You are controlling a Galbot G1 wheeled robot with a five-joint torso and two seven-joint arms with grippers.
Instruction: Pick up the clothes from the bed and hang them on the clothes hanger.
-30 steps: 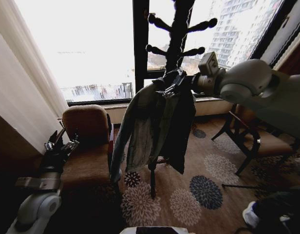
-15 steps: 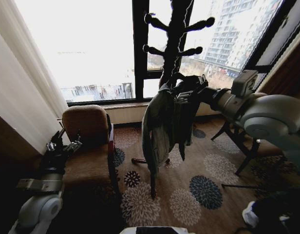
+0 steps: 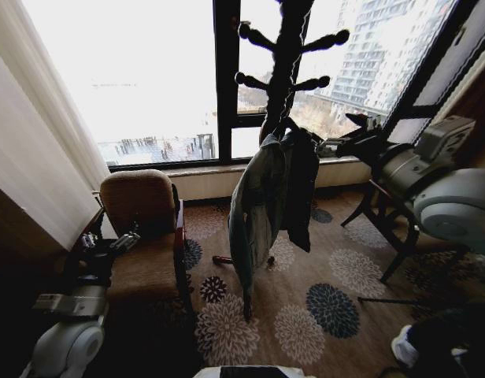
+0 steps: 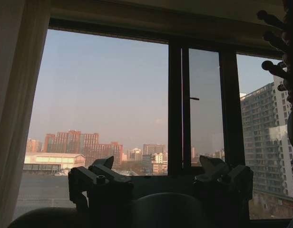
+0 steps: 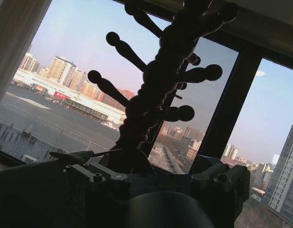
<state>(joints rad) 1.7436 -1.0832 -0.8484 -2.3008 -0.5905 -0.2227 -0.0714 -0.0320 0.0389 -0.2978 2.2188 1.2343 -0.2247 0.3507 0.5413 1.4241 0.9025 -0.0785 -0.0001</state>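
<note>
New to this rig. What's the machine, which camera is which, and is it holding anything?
It is a wheeled robot with two arms. The wide picture comes from its head camera; the other two come from cameras on each wrist, looking out past the fingers at the window. The denim jacket hangs on a dark coat stand with knobbed pegs, over a flower-patterned carpet. The right gripper sits beside the jacket, open and holding nothing. The left gripper is low near a brown armchair, open and empty too.
</note>
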